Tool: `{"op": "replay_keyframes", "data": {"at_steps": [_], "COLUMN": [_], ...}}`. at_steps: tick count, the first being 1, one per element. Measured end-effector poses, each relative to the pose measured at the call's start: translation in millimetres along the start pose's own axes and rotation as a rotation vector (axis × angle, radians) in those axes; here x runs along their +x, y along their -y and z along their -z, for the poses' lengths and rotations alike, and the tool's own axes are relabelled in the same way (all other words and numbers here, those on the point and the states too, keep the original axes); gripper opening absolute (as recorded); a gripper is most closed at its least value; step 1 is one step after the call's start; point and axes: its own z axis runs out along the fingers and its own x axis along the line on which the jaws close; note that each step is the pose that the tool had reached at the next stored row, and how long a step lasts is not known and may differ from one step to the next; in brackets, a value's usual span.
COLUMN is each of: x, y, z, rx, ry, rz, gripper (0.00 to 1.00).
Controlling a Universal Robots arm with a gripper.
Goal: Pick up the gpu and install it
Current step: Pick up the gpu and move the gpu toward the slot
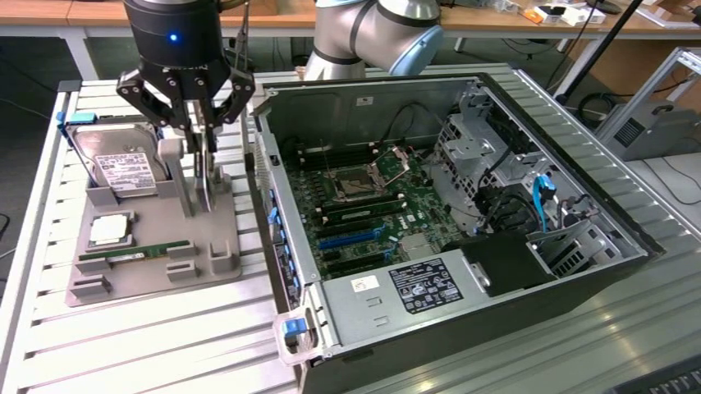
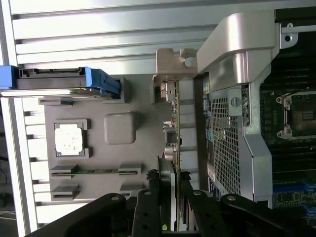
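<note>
The gpu [image 1: 200, 185], a thin dark card with a silvery metal edge, stands on edge on the grey parts holder [image 1: 153, 283] at the exterior view's left. My gripper [image 1: 192, 144] comes down on it from above, its fingers shut on the card's upper edge. In the wrist view the gpu [image 2: 174, 123] shows edge-on, running away from between my black fingers [image 2: 148, 200], with my gripper [image 2: 169, 190] clamped on its near end. The open computer case [image 1: 482, 82] lies beside the holder, its motherboard [image 1: 362, 205] and blue expansion slots [image 1: 340, 238] exposed.
On the holder [image 2: 136, 160] also sit a boxy hard drive [image 1: 126, 168] [image 2: 64, 81], a square processor [image 1: 110, 230] [image 2: 69, 138] and a narrow green memory stick [image 1: 137, 252] [image 2: 89, 171]. The case's side wall [image 1: 268, 189] rises close to the gpu. A power supply [image 1: 422, 287] fills the case's near end.
</note>
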Motion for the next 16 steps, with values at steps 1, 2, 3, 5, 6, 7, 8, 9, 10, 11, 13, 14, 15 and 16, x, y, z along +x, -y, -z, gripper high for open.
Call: {"op": "replay_keyframes", "data": {"at_steps": [1,2,3,5,6,7,8,9,10,11,13,14,15,16], "x": [0.0,0.0,0.0,0.0,0.0,0.0,-0.1,-0.1,0.0,-0.1,-0.1,-0.1,-0.1,-0.1], "y": [0.0,0.0,0.0,0.0,0.0,0.0,0.0,0.0,0.0,0.1,0.0,0.0,0.1,0.1], "z": [0.6,1.1,1.7,2.8,3.2,4.1,4.7,5.5,5.9,6.4,7.4,7.9,8.5,9.0], "rx": [0.0000,0.0000,0.0000,0.0000,-0.0001,0.0000,0.0000,0.0000,0.0000,0.0000,0.0000,0.0000,0.0000,0.0000], "ry": [0.0000,0.0000,0.0000,0.0000,0.0001,0.0000,0.0000,-0.0001,0.0000,0.0000,0.0000,0.0000,0.0000,0.0000], "rz": [0.000,0.000,0.000,0.000,0.000,0.000,0.000,0.000,0.000,0.000,0.000,0.000,0.000,0.000], "gripper": [0.27,0.27,0.27,0.27,0.27,0.27,0.27,0.27,0.27,0.27,0.27,0.27,0.27,0.27]}}
